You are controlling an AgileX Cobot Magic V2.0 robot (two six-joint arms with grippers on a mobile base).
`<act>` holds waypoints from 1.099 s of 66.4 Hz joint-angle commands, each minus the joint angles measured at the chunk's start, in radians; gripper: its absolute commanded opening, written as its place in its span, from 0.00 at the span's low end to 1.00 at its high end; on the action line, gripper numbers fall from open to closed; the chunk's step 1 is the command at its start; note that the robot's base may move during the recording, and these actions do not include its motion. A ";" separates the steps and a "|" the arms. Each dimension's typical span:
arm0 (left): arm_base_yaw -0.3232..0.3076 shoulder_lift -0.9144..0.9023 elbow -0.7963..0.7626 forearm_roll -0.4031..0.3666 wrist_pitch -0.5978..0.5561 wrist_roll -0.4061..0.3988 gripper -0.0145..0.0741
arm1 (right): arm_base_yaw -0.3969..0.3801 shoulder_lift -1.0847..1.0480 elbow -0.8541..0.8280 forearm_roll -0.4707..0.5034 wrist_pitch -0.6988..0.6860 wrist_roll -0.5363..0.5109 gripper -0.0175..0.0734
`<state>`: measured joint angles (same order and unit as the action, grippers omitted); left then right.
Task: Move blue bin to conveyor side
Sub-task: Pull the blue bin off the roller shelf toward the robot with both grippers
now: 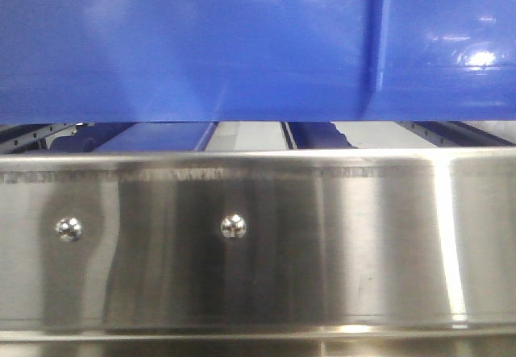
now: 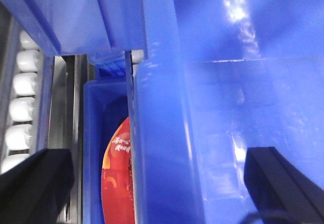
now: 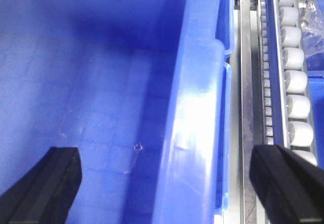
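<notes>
The blue bin [image 1: 201,43] fills the top half of the front view, its glossy wall close to the camera. In the left wrist view my left gripper [image 2: 157,183] is open. Its black fingers [image 2: 30,183] stand wide apart on either side of the bin's thick rim [image 2: 162,113], touching nothing. My right gripper [image 3: 164,183] is open too and straddles the opposite rim [image 3: 197,107], with one finger over the bin's bare floor [image 3: 101,82] and the other outside. The conveyor side is in view.
A stainless steel rail [image 1: 258,236] with two screws runs across below the bin. White roller tracks [image 2: 23,97] [image 3: 296,82] flank the bin. Just left of it sits another blue bin [image 2: 93,133] holding a red packet [image 2: 119,183].
</notes>
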<state>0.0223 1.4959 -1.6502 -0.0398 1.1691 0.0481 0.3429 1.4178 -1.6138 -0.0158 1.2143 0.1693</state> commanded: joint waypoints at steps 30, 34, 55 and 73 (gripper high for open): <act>0.005 0.004 0.002 -0.004 -0.015 0.001 0.72 | 0.000 0.017 0.001 -0.013 -0.009 0.002 0.62; 0.005 0.004 0.002 0.006 -0.015 0.001 0.58 | 0.000 0.017 0.001 -0.013 0.000 0.002 0.47; 0.003 0.004 0.002 0.022 0.010 0.001 0.17 | 0.000 0.015 0.001 -0.013 0.007 0.005 0.11; 0.003 -0.066 0.002 0.022 -0.014 0.001 0.17 | 0.000 -0.038 -0.001 -0.013 -0.001 0.005 0.11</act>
<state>0.0223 1.4831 -1.6437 -0.0288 1.1734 0.0470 0.3429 1.4290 -1.6121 -0.0255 1.2229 0.1837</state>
